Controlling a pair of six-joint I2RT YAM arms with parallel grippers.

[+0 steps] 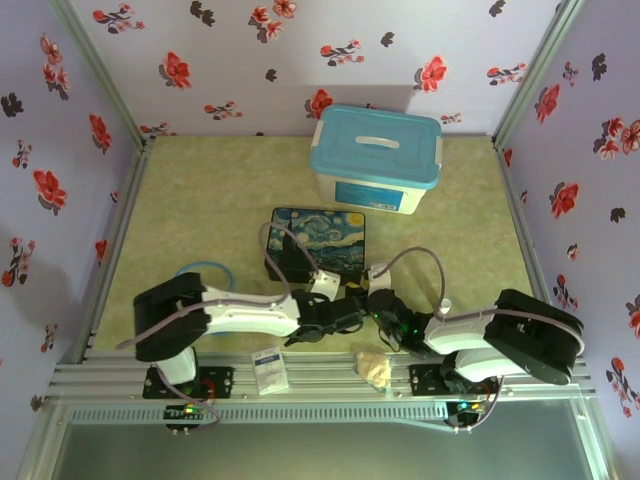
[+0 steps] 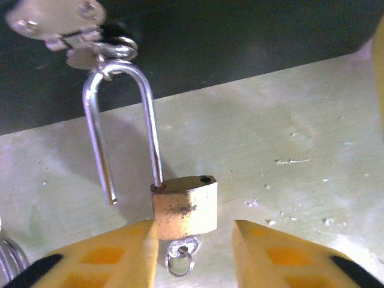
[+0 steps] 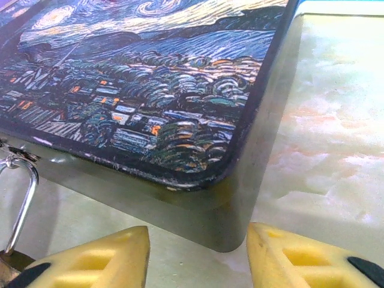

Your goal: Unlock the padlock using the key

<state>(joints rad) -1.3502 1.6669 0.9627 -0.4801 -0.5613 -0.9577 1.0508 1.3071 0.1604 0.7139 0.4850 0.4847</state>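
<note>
no legible text, bin label [image 1: 366, 194] blurred, small card [image 1: 269, 368] unreadable

From above and behind the arm bases [image 1: 185, 380] we look down on the whole table [image 1: 200, 190]. Our left wrist view sits very close, facing the padlock [image 2: 183, 207] just ahead of its fingers [image 2: 102, 258]. Our right wrist view, equally close, faces the painted tin [image 3: 150, 90] at its corner; both share the shackle [image 3: 23, 198].

Painted tin [image 1: 318, 243] mid-table; blue-lidded box [image 1: 376, 158] behind; card [image 1: 269, 368] on rail.
</note>
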